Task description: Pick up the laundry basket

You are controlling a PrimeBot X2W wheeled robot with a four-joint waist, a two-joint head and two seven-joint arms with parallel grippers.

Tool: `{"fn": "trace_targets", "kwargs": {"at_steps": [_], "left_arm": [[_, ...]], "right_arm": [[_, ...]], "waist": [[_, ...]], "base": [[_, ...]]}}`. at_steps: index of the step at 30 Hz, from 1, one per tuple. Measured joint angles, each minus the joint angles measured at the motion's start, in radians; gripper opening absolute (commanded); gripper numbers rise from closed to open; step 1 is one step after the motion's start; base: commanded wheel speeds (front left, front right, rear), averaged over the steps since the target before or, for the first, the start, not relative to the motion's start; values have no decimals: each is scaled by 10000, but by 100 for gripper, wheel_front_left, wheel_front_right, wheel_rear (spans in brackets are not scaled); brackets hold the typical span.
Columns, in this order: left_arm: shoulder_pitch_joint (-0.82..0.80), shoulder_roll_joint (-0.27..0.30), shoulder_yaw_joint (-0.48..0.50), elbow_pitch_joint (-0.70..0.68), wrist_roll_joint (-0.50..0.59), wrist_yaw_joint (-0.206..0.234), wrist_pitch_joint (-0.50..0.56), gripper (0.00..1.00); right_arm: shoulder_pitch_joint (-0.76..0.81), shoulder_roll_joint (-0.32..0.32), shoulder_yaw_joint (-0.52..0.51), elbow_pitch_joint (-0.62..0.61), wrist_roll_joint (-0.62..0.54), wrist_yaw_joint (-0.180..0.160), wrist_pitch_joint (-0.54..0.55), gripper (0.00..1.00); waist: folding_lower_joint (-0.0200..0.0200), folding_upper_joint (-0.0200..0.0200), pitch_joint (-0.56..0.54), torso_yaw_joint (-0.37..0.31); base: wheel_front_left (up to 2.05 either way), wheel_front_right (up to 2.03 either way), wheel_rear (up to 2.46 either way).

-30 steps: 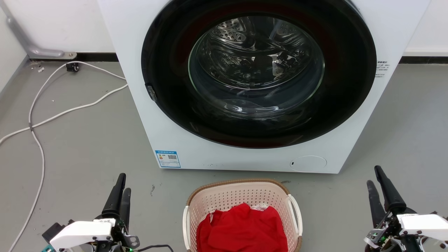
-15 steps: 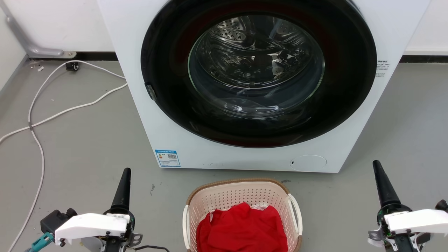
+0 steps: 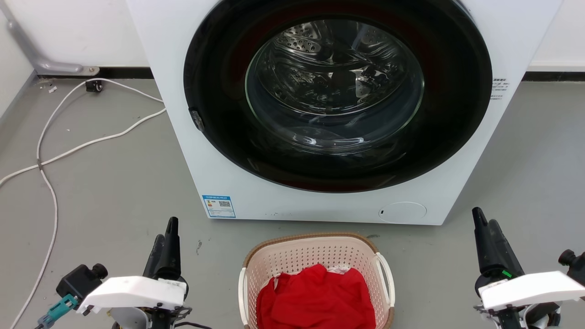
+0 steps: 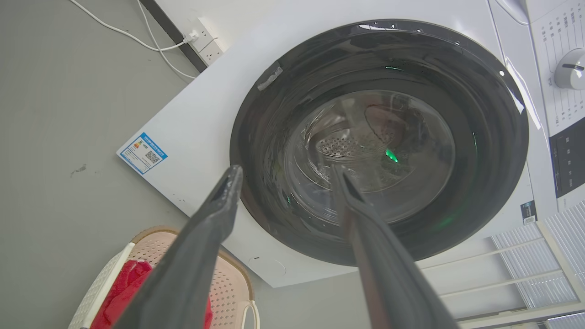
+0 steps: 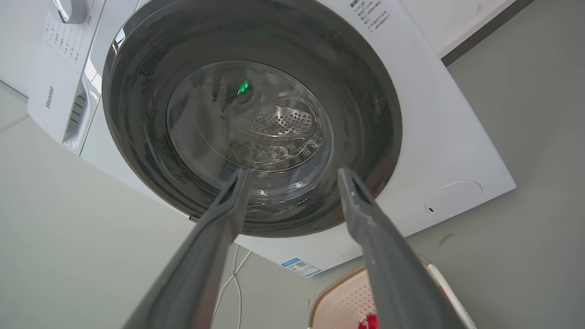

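Grippers both empty: left gripper (image 3: 165, 229) and right gripper (image 3: 484, 217) hold fingers spread, tips aimed at washing machine (image 3: 320, 208) ahead. Laundry basket (image 3: 315, 258) sits on floor (image 3: 114, 183) between them, well apart from each, red cloth (image 3: 315, 297) inside. No contact yet. Remaining: close in on side handles (image 3: 385, 274), grip, lift.

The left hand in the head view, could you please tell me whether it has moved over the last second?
Yes. The left hand has shifted rightward, closer to the laundry basket, and slightly up toward the washing machine's blue sticker.
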State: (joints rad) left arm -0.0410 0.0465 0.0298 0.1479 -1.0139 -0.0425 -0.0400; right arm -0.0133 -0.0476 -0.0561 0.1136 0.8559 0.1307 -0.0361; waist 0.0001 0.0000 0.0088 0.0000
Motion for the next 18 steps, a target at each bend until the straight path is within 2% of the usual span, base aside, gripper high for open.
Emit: {"fn": "trace_targets", "kwargs": {"at_steps": [18], "left_arm": [[170, 8, -341, -328, 2389, 176, -587, 100]], "right_arm": [[276, 0, 190, -384, -3037, 0, -612, 100]], "waist": [[0, 0, 11, -23]], "base": [[0, 0, 0]]}}
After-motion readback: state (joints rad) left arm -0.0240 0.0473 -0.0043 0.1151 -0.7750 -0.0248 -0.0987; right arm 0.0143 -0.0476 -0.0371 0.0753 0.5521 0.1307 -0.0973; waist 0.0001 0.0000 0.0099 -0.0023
